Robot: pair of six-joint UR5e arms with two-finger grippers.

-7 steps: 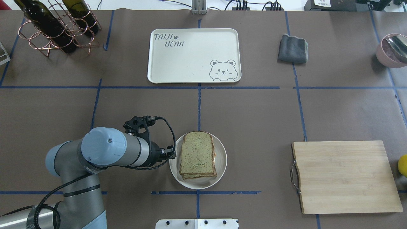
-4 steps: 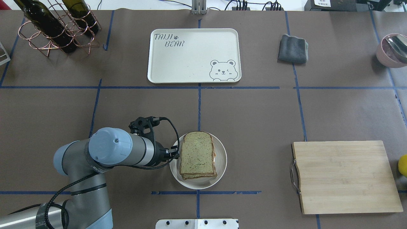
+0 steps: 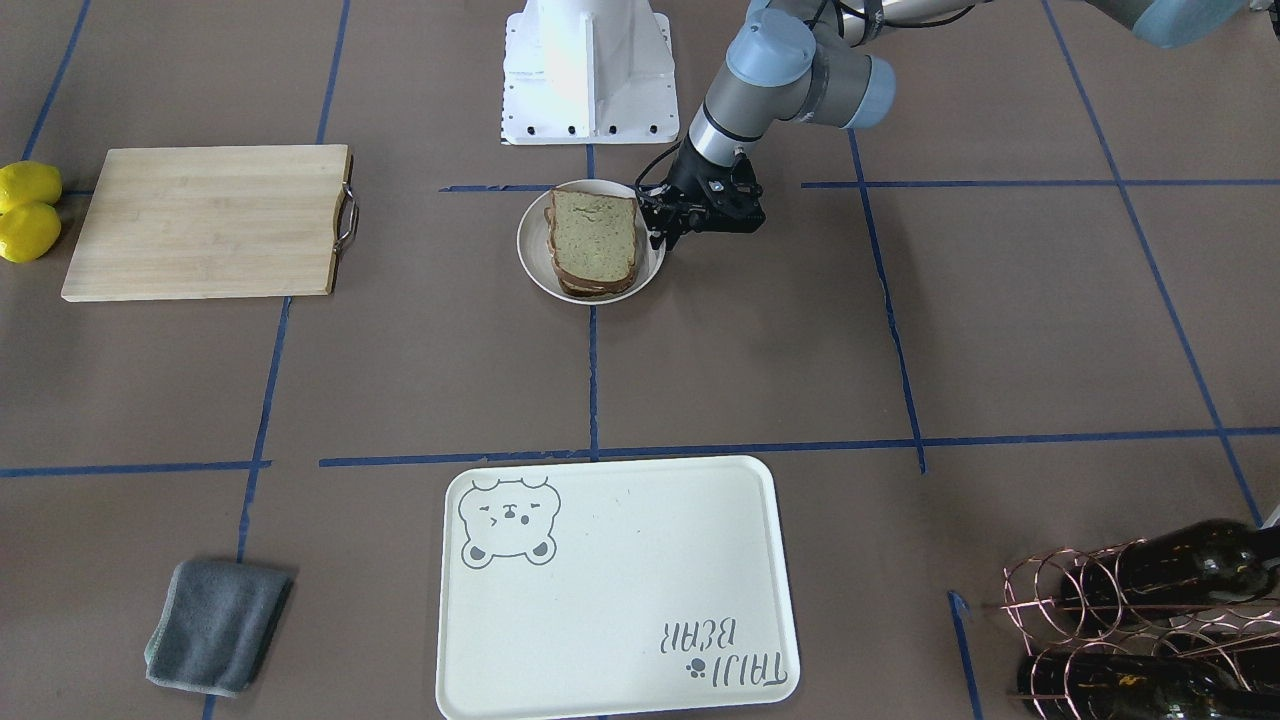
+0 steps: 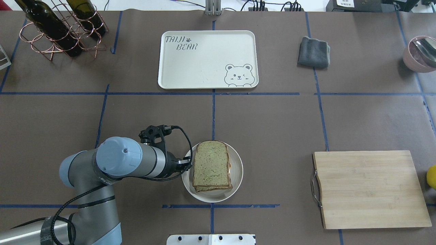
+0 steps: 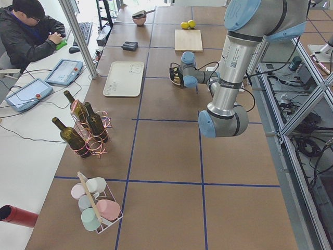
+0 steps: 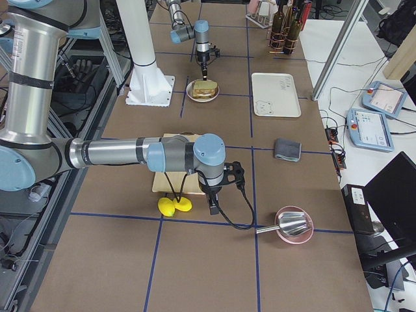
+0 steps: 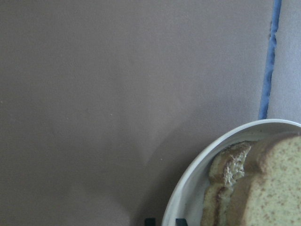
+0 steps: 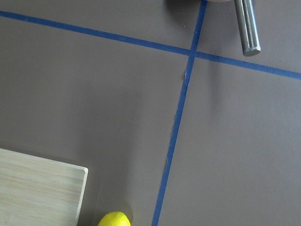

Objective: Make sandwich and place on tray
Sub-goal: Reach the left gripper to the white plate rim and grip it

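The sandwich [image 4: 211,166], two greenish bread slices stacked, lies on a small round white plate [image 4: 236,177] near the robot's edge of the table. The egg is hidden between the slices. My left gripper [image 4: 188,162] is at the plate's left rim. In the left wrist view [image 7: 165,221] its two dark tips sit close together astride the rim [image 7: 188,188], with the sandwich [image 7: 268,188] just beyond. The tray [image 4: 204,64] lies bare at the far middle. My right gripper [image 6: 212,207] shows only in the exterior right view, beside the lemons, and I cannot tell its state.
A wooden cutting board [image 4: 368,187] lies at the right, with lemons [image 3: 28,210] past its end. A grey cloth [image 4: 313,51] lies right of the tray. A pink bowl with a ladle [image 4: 420,54] is far right. A wire rack with wine bottles [image 4: 58,27] is far left.
My left arm has moved only slightly, keeping the gripper at the plate's left rim. In the last half second it has barely moved. The plate and sandwich have not shifted.
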